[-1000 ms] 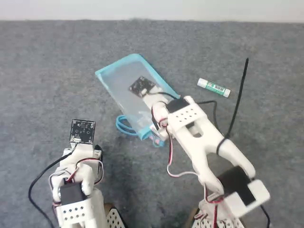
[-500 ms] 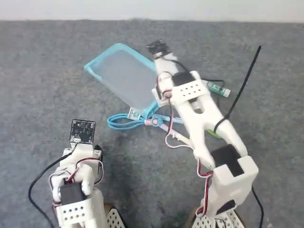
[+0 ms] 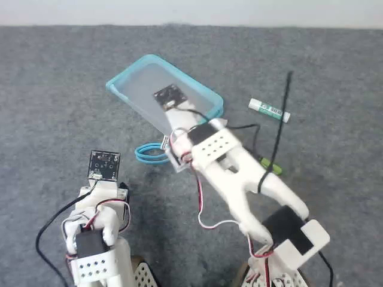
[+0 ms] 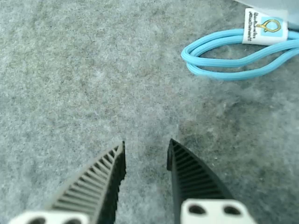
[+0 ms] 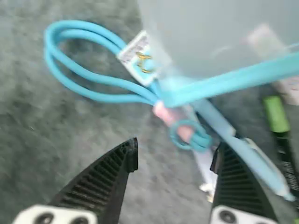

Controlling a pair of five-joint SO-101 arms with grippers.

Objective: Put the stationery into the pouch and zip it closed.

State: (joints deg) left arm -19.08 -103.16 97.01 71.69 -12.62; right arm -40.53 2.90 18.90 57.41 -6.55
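Both spread, empty: left gripper (image 4: 146, 144), right gripper (image 5: 176, 150) just short of pouch (image 5: 210, 37) zipper pull (image 5: 187, 135).

No legible text on pouch tag (image 4: 262, 26)

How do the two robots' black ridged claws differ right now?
The left gripper's fingers stand a narrow gap apart above bare grey carpet; the right gripper's fingers stand much wider. The left gripper has the turquoise cord loop ahead of it, while the right gripper hangs over the pink zipper pull of the translucent blue-edged pouch. Both are open and hold nothing.
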